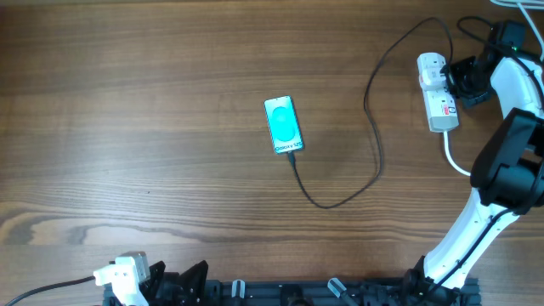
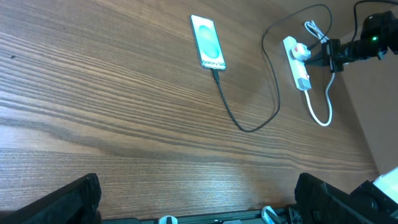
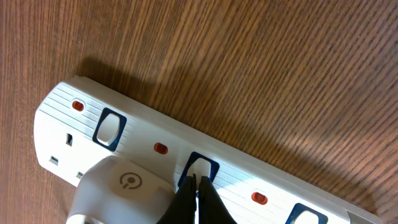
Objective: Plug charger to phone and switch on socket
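Turquoise screen up, the phone [image 1: 283,125] lies near the middle of the wooden table [image 1: 127,127]. Its long axis runs from the far side toward the robot with a slight tilt, and the end with the printed text faces the robot. The charger [image 1: 375,144] meets that near end. Its plug tip seems seated in the port, though it is too small to be sure. From there the black cable loops right and climbs to the socket [image 1: 436,93].

The socket sits at the far right of the table, its long axis also running near to far. A white adapter [image 3: 121,186] is plugged in at the middle outlet, and the thick white lead [image 1: 452,157] leaves from the near end.

The right gripper [image 3: 198,182] has its jaws pressed together, holding nothing. Their tips touch a blue-framed switch [image 3: 202,167] just beside the adapter. The left gripper [image 1: 191,276] rests at the near edge, well apart from everything, with its jaws spread wide.
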Motion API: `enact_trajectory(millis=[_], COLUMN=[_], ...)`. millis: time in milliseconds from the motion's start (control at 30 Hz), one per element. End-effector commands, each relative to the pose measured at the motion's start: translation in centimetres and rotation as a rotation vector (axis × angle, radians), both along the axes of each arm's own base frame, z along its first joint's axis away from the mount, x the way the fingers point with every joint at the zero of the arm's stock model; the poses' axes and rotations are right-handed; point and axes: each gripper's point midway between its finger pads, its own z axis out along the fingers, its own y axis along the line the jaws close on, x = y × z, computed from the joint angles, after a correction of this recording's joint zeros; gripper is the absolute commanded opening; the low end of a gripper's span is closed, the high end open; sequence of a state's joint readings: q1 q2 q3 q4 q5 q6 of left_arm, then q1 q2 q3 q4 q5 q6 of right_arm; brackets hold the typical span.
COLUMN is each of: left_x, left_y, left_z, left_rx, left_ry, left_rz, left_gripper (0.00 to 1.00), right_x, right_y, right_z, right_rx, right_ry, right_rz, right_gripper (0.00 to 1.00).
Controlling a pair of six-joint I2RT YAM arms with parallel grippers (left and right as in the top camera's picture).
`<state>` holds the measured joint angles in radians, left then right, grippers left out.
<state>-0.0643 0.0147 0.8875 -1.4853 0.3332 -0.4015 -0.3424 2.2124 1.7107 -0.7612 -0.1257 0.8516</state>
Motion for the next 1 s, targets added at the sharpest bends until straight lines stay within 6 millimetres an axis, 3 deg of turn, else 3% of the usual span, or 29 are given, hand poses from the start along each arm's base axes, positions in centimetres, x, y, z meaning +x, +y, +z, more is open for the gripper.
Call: enact_trajectory(millis=[0, 233, 367, 533, 600, 667, 733, 967], left_x=[0.1, 0.1, 0.1, 0.1, 0.1, 0.1, 0.1, 0.1], left_y=[0.2, 0.2, 0.2, 0.2, 0.2, 0.2, 0.2, 0.2], left_z=[0.0, 0.0, 0.0, 0.0, 0.0, 0.0, 0.0, 0.0], left_rx=[0.003, 0.004, 0.004, 0.004, 0.003, 0.003, 0.003, 0.003], left_ry=[-0.006, -0.006, -0.006, -0.006, -0.006, -0.006, -0.006, -0.006], left_rz=[0.010, 0.010, 0.010, 0.010, 0.010, 0.010, 0.010, 0.010], left_gripper=[1.00, 1.00, 1.00, 1.00, 1.00, 1.00, 1.00, 1.00], right_x=[0.0, -0.5, -1.7, -2.6, -3.3, -3.0, -2.6, -1.2], right_y=[-0.1, 1.7, 3.5, 2.7, 0.9, -0.8, -1.3, -0.1], right_z=[-0.9, -2.5, -5.4, -5.7, -3.7, 0.1, 1.8, 2.3], right_rx=[-0.022, -0.071, -0.048, -0.090, -0.164, -0.211, -0.224, -0.150], right_ry=[0.022, 0.071, 0.160, 0.204, 0.226, 0.159, 0.115, 0.039], right_rz=[0.013, 0.049, 0.083, 0.084, 0.087, 0.049, 0.034, 0.059], right_gripper=[0.05, 0.05, 0.05, 0.05, 0.05, 0.04, 0.05, 0.05])
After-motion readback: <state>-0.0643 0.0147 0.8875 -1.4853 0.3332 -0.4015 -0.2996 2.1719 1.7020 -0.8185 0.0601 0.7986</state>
